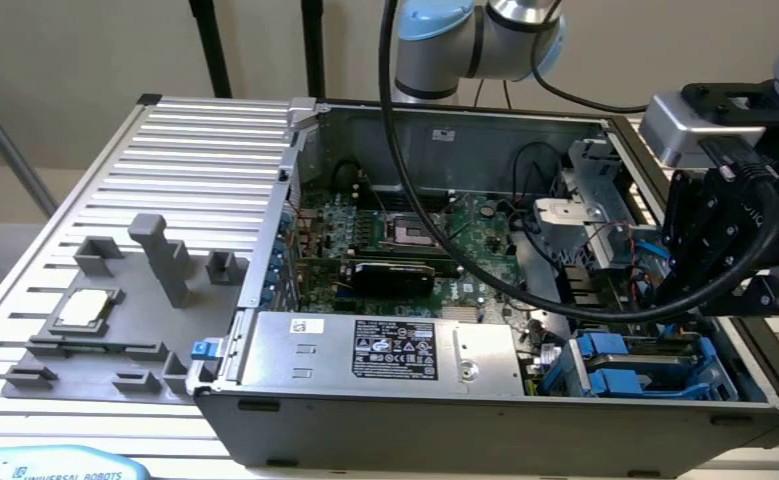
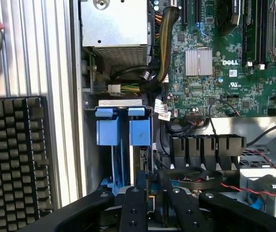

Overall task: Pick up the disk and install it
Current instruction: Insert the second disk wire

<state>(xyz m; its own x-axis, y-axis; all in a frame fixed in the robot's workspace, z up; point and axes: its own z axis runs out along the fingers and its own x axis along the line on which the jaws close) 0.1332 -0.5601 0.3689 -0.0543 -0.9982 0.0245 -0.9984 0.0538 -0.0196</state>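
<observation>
Jaws of gripper part open, holding nothing yet, over the drive bay at the corner of the open computer case. Pickup judged not yet done; seating in bay incomplete. Disk: thin metal body edge-on, bright blue carrier tabs at far end. Neighbouring blue carrier just beside.

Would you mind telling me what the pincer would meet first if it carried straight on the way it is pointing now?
Probably the blue drive carriers in the case's drive bay. The pincer points down at them in the wrist view, with one blue-framed disk standing on edge just beyond its fingers; how close is unclear.
</observation>
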